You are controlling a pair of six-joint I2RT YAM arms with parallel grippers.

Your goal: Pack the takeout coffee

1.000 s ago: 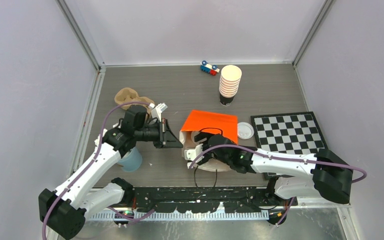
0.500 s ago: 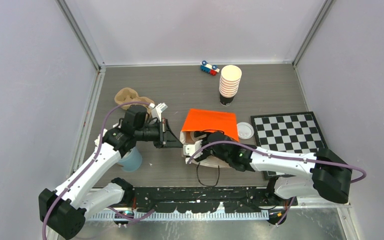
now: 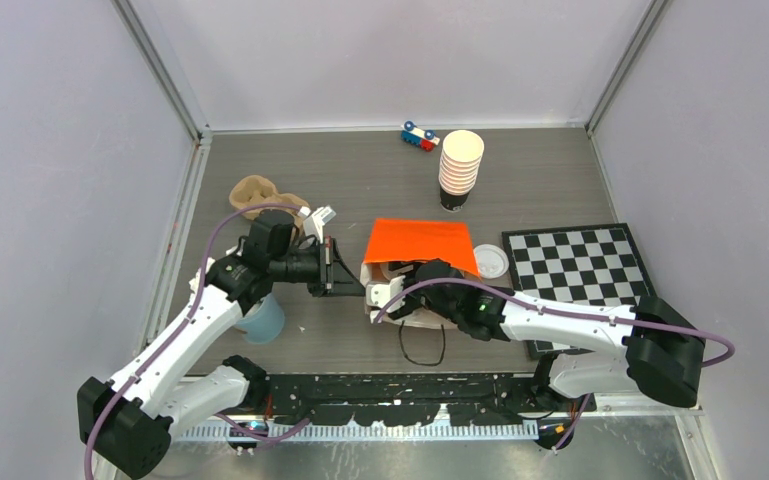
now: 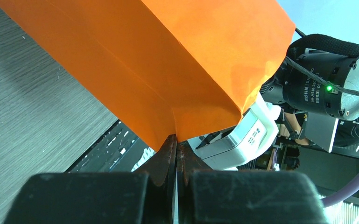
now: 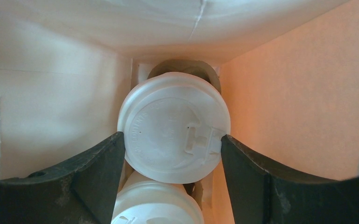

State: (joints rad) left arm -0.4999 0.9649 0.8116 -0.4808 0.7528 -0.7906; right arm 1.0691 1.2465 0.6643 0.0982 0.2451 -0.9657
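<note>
Right wrist view: right gripper [image 5: 172, 140] clasps a lidded coffee cup [image 5: 168, 116] inside the orange bag [image 5: 299, 93].

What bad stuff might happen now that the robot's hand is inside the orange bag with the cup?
1. The left jaws pinch only a thin corner of the orange bag. If the paper slips out, the bag's mouth may sag shut.
2. The lidded cup between the right jaws sits right against a second cup. Pushing further might knock that one or pop a lid.
</note>
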